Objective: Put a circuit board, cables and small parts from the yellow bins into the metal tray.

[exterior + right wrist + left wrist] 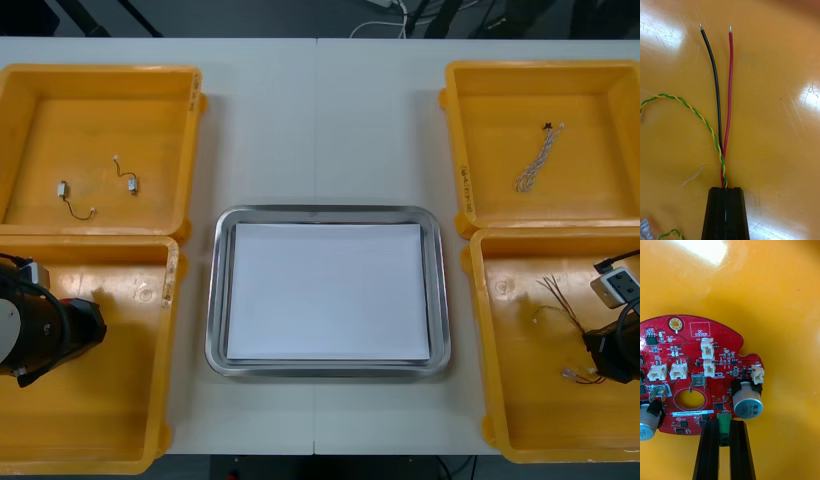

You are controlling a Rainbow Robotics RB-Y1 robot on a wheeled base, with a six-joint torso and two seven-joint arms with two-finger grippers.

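A round red circuit board (696, 352) lies on the floor of the near left yellow bin (100, 420). My left gripper (724, 423) is shut on a green connector at the board's edge, its fingers apart by that part's width. In the near right yellow bin (520, 400), my right gripper (727, 189) is shut on a bundle of cables. A red wire (730, 93), a black wire (715, 86) and a twisted green and yellow pair (696, 112) run out from between the fingers over the bin floor. The metal tray (325, 213), white inside, sits between the bins.
The far left bin (150, 100) holds two short cables with small ends (75, 200). In the far right bin (500, 100) lies a twisted pale cable (538, 160). Thin wires (560, 295) trail across the near right bin beside my right arm.
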